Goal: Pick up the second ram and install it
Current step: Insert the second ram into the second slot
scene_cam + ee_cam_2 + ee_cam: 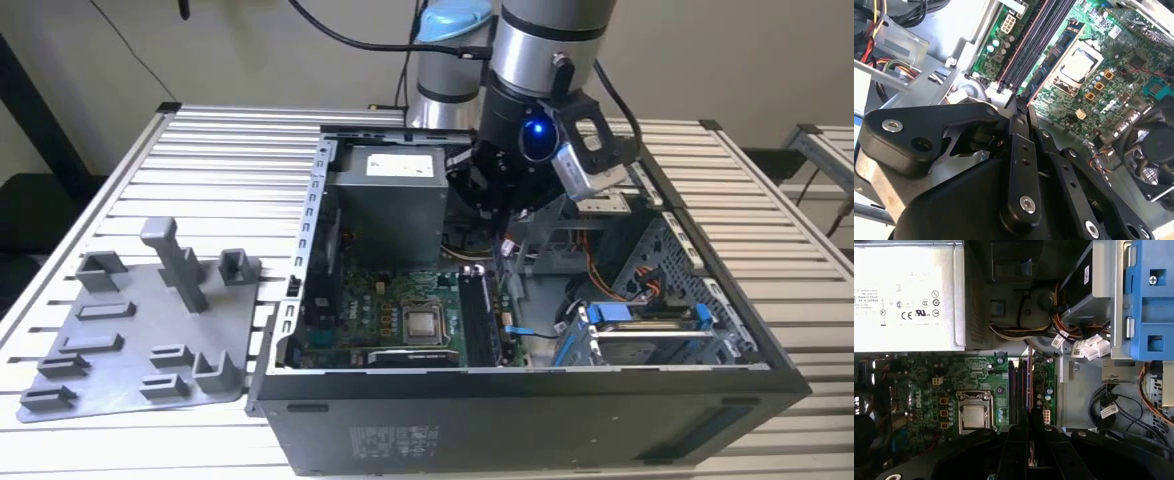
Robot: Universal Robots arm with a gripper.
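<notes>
Above the motherboard's slots (pixel 1021 385), the gripper (pixel 1030 440) has its jaws closed on the second ram (pixel 1030 390); keeping it edge-parallel and pressing evenly should seat it well.

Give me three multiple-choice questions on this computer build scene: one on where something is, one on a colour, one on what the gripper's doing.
1. Where is the grey fixture plate?
A. Inside the case
B. On the table, at the exterior view's left of the computer case
C. On the power supply

2. What colour is the drive bracket?
A. Red
B. Yellow
C. Blue

3. What is the gripper doing?
A. Open over the table
B. Shut on the second ram above the memory slots
C. Gripping a cable

Answers: B, the plate lies on the slats beside the case; C, the bracket is plainly blue; B, the fingers pinch the thin stick edge-on over the slots.
</notes>
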